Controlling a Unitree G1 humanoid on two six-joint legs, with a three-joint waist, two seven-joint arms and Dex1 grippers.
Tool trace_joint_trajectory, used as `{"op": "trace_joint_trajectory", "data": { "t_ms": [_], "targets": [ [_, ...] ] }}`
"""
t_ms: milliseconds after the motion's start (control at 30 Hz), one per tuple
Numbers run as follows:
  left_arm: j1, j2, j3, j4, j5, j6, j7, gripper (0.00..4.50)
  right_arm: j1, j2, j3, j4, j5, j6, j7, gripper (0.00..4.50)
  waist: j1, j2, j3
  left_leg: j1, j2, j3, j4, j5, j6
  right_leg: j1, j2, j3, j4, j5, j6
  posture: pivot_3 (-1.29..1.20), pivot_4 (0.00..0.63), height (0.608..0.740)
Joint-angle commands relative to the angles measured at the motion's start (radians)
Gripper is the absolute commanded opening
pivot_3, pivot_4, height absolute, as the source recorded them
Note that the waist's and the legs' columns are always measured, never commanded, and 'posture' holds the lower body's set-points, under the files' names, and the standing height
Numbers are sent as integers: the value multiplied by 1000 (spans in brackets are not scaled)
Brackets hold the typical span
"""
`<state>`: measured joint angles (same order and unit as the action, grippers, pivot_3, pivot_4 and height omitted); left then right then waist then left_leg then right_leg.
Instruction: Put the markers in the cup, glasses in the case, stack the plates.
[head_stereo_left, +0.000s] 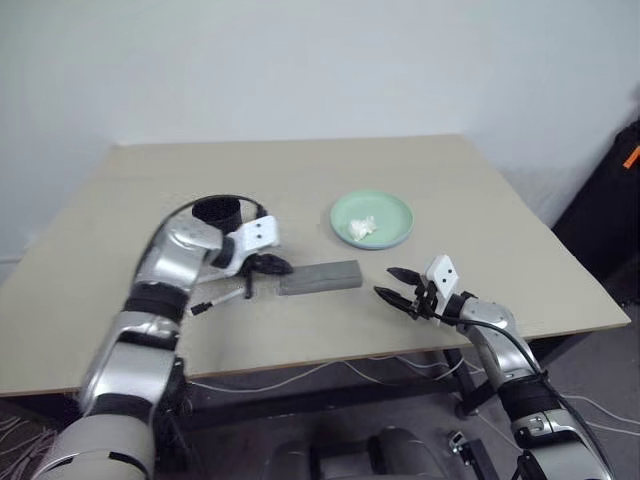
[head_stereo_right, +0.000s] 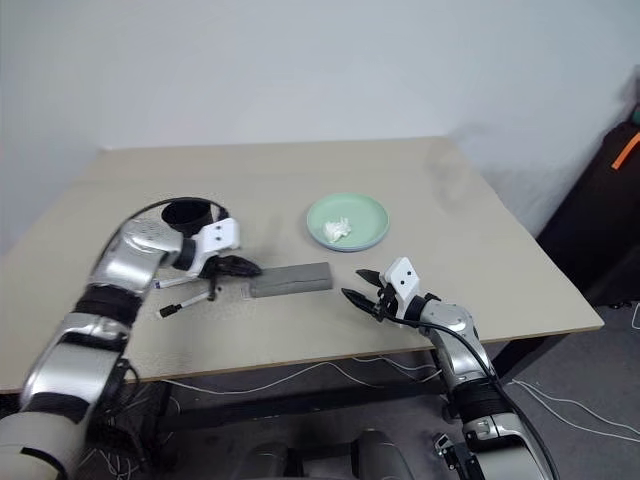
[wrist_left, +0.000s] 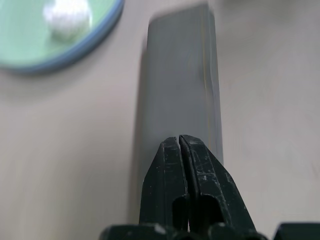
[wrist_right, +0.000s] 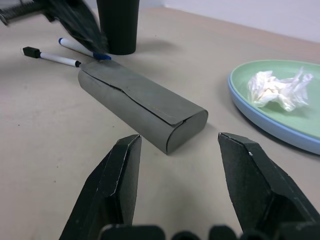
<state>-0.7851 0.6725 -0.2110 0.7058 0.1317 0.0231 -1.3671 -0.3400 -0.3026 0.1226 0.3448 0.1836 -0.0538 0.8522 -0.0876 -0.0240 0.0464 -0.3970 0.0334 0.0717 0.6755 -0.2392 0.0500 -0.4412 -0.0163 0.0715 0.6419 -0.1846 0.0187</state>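
Your left arm reaches in from the left side of the beige counter (head_stereo_left: 480, 190), elbow bent, wrist angled downward and toward the right. The left gripper (head_stereo_left: 272, 265) has its jaws pressed fully together, holding nothing; its tip hovers at the left end of the grey case (head_stereo_left: 320, 277), which lies closed near the counter's middle. Whether the tip touches the case, you cannot tell.

Your right arm comes up from the lower right, forearm nearly level, pointing left toward the case. The right gripper (wrist_right: 177, 145) has its jaws spread about halfway, empty, with the near end of the case showing in the gap between them but apart from both.

The black cup (head_stereo_left: 217, 213) stands upright behind your left wrist, partly hidden by it. Two markers lie flat on the counter just beside the cup and the case's left end: the black-capped marker (wrist_right: 50, 57) nearer the front edge, the blue-capped marker (wrist_right: 80, 48) closer to the cup.

The plates (head_stereo_left: 372, 219) sit stacked right of centre, mint green on top of light blue, carrying a crumpled white paper wad (head_stereo_left: 362, 228).
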Motion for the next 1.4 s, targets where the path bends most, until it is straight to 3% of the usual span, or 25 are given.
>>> {"op": "trace_joint_trajectory", "data": {
  "t_ms": [33, 233, 267, 333, 533, 900, 1133, 1233, 1400],
  "targets": [
    [73, 88, 35, -130, -52, 100, -63, 49, -18, -6, -14, -27, 7, -14, 5, 2655, -1, 0, 0, 0, 0, 0, 0, 0, 0, 0, 0, 0, 0, 0, 0, 0, 0, 740],
    [168, 178, 51, -221, -76, 226, -59, 49, -28, -2, -8, -12, 7, -14, 14, 2655, 6, -1, 0, 0, 6, 0, 1, -1, -1, 0, -2, -1, 0, 0, 0, 0, 0, 740],
    [172, 184, 50, -222, -75, 242, -48, 212, -30, -1, -6, -8, 7, -15, 17, 2655, 6, -1, 0, 0, 6, 0, 1, -1, -2, 0, -2, -1, 0, 0, 0, 0, 0, 740],
    [178, 193, 47, -221, -71, 260, -33, 618, -39, 2, -4, 4, 6, -16, 20, 2655, 6, -1, 0, 0, 7, 0, 1, -2, -4, 1, -2, -1, 0, 0, 0, 0, 0, 740],
    [174, 198, 27, -193, -36, 235, 30, 2674, -66, 9, 0, 31, 3, -22, 32, 2655, 4, -1, 0, 0, 8, 1, 1, 0, -1, 0, -1, -1, 0, 0, 0, 0, 0, 740],
    [211, 185, -39, -135, 2, 215, 27, 2674, -61, 3, 2, 27, 2, -20, 36, 2655, 3, 1, -1, 1, 8, 2, 1, -1, -1, 1, -1, -1, 0, 0, 0, 0, 0, 740],
    [217, 173, -66, -93, 20, 189, 42, 2674, -48, 1, 1, 15, 1, -18, 31, 2655, 2, 10, -7, 4, 8, 2, 1, -2, -4, 2, -1, -1, 1, 1, -1, 0, 0, 740],
    [216, 174, -64, -98, 3, 185, 27, 2068, -42, -2, 0, 8, 2, -15, 28, 2655, 1, 13, -8, 4, 7, 2, 1, -2, -4, 2, -1, -1, 1, 1, -1, 0, 0, 740],
    [203, 174, -55, -106, -9, 189, 23, 369, -43, -4, 2, 6, 3, -12, 25, 2655, 2, 13, -8, 4, 1, 1, 1, -2, -4, 1, -1, -2, 2, 1, -2, 0, 0, 740]
  ]
}}
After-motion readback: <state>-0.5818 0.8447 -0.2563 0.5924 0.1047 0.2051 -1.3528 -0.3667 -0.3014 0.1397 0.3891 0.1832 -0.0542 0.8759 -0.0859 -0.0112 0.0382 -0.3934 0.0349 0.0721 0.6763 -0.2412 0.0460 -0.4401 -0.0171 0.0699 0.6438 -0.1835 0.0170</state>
